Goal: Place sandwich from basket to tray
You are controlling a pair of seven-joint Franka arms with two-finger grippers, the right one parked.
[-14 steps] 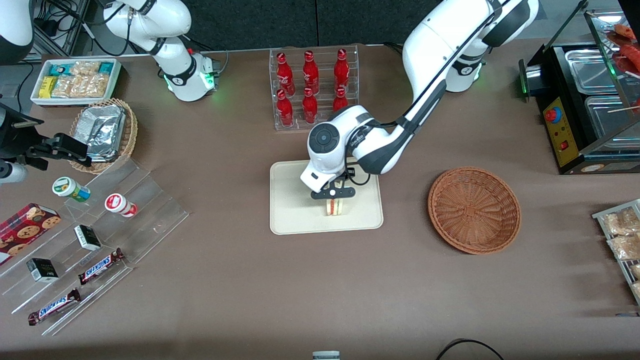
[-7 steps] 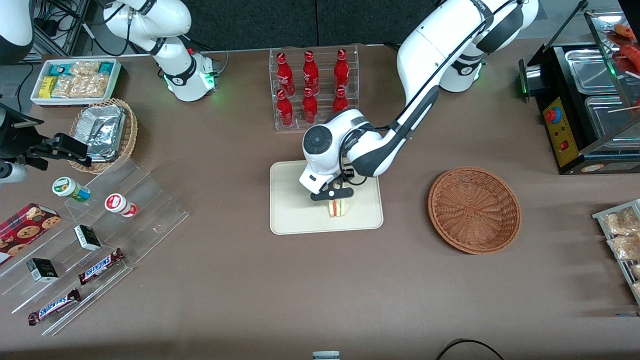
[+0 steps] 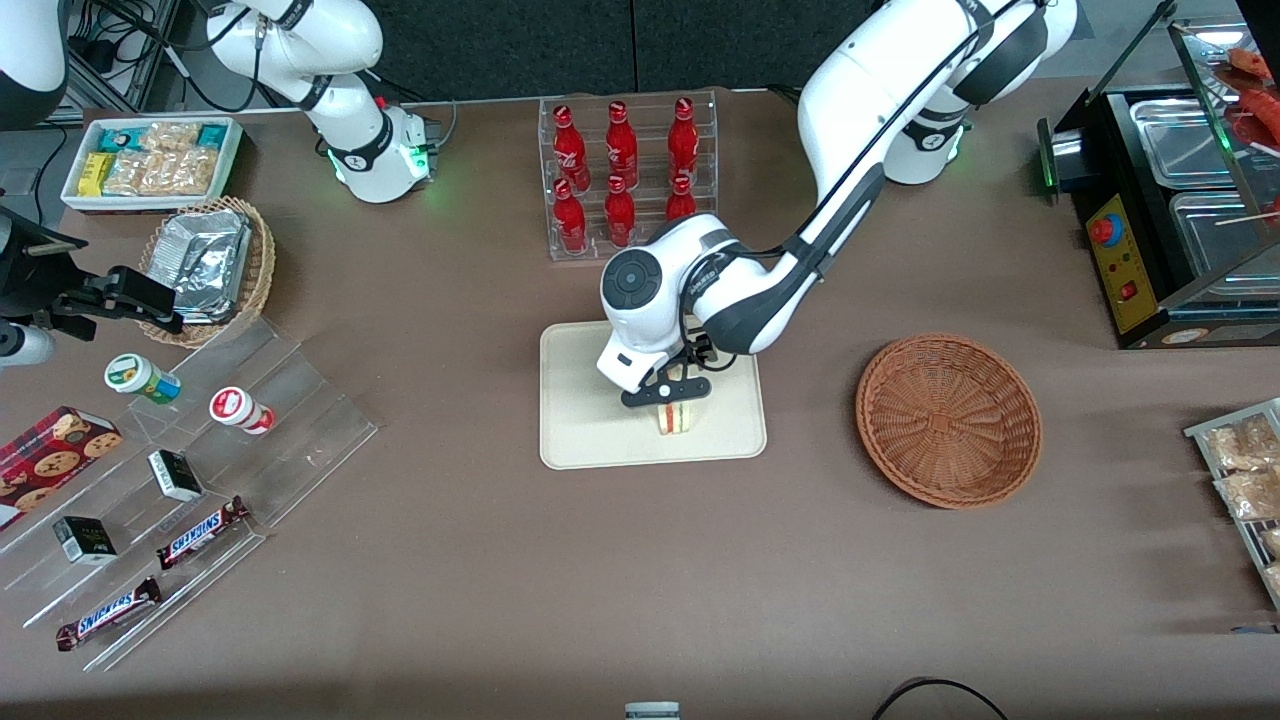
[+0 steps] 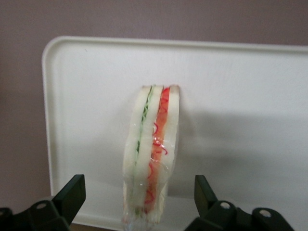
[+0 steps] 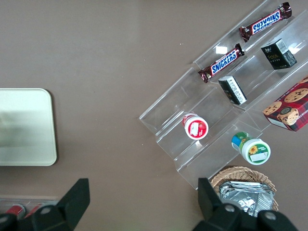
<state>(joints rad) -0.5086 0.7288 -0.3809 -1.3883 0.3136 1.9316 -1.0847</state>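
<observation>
Release step, by the look of it. Sandwich point(image 3: 676, 418) standing on its edge on the tray point(image 3: 580, 420), near the tray's middle in the front view, filling stripes showing on the cut face. Basket point(image 3: 948, 420) lying bare at 3 o'clock from the tray, well apart, toward the working arm's end of the table.

Gripper point(image 3: 668, 392) hanging just above the sandwich, at its 12 o'clock in the front view. From the wrist camera, fingers point(image 4: 72, 192) spread wide, one on each side of the sandwich point(image 4: 151, 154), with clear tray surface point(image 4: 240, 96) between each pad and the bread; no contact visible. Sandwich wrapped in clear film, slightly bowed, seemingly balanced on a narrow edge.

Placement apparently done; only the retreat left. Next: lift straight up, keeping the fingers spread so neither pad brushes the bread. Some risk of tipping the wedge if a pad grazes it on the way up, given the narrow footing. Then swing clear of the tray.
</observation>
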